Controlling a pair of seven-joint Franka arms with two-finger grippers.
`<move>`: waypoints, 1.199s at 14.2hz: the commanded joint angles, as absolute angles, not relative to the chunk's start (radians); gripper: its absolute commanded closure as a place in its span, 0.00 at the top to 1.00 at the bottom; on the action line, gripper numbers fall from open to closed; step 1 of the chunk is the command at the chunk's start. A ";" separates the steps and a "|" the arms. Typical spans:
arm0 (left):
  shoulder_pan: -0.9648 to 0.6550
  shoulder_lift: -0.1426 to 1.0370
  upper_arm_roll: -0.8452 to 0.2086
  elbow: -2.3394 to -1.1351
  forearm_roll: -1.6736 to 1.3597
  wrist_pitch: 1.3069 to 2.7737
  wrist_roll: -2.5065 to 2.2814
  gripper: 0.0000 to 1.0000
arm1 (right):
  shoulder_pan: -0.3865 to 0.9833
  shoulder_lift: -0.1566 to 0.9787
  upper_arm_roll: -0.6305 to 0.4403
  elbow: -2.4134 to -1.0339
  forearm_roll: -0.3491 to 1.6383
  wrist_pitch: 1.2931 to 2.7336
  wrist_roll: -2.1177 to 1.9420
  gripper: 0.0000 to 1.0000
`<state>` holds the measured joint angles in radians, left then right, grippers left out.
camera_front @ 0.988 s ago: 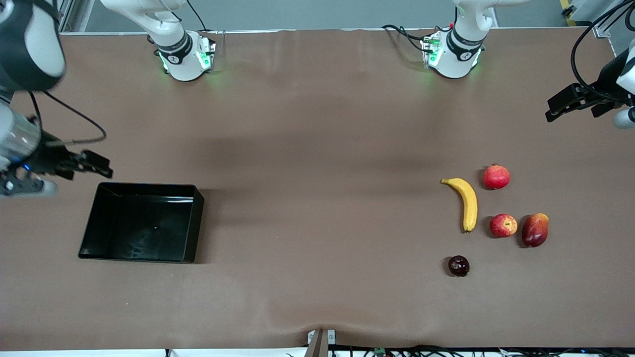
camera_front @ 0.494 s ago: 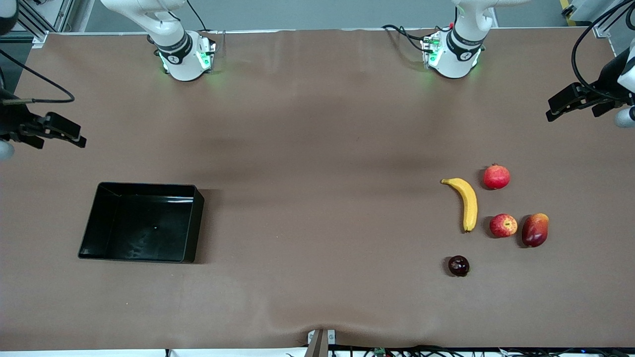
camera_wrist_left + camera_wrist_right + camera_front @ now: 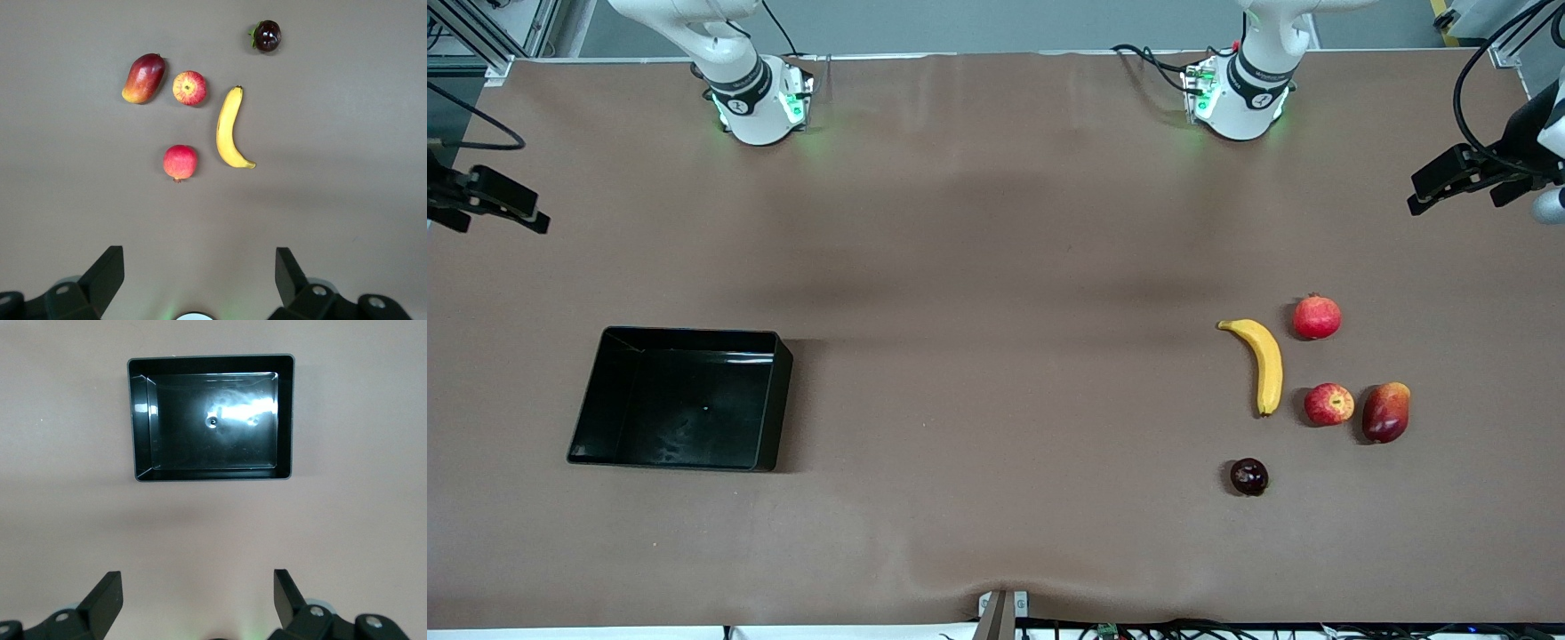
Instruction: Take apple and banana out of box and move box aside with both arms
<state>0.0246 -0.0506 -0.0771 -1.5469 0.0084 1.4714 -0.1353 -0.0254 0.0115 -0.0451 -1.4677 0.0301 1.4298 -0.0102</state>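
Little is left that could go wrong, since the task's end state appears to be reached already. The box (image 3: 682, 398) sits empty at the lower left of the front view, toward the right arm's end of the table, and nothing is seen inside it in the right wrist view (image 3: 211, 419). The banana (image 3: 1262, 363) and the apple (image 3: 1329, 404) lie on the bare table (image 3: 996, 267) at the right of the front view, well apart from the box. A remaining risk is judged to lie in any further reach: a pomegranate (image 3: 1317, 316), a mango (image 3: 1385, 412) and a dark round fruit (image 3: 1248, 476) are grouped close around the two task fruits, so a careless descent could knock one and set it rolling. The apple and mango lie just beside each other, and a bump to one could shift the other.

The right gripper (image 3: 498, 200) is held up at the far left edge of the front view, over the table's margin, with its jaws spread wide and nothing held. The left gripper (image 3: 1458, 178) is raised at the far right edge, likewise fully open and empty. Both pairs of fingers (image 3: 107, 273) (image 3: 107, 597) are seen parted, with only table between them.
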 commanded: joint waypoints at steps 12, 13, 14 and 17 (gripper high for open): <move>0.038 -0.069 -0.077 -1.545 -0.006 1.470 -0.118 1.00 | -0.029 0.005 -0.012 -1.485 0.028 1.457 0.003 1.00; 0.038 -0.069 -0.077 -1.545 -0.006 1.470 -0.118 1.00 | -0.029 0.014 -0.012 -1.477 0.028 1.454 0.002 1.00; 0.038 -0.068 -0.077 -1.545 -0.006 1.470 -0.118 1.00 | -0.029 0.015 -0.012 -1.479 0.028 1.453 0.000 1.00; 0.038 -0.063 -0.077 -1.546 -0.006 1.470 -0.106 1.00 | -0.029 0.017 -0.012 -1.479 0.028 1.451 -0.008 1.00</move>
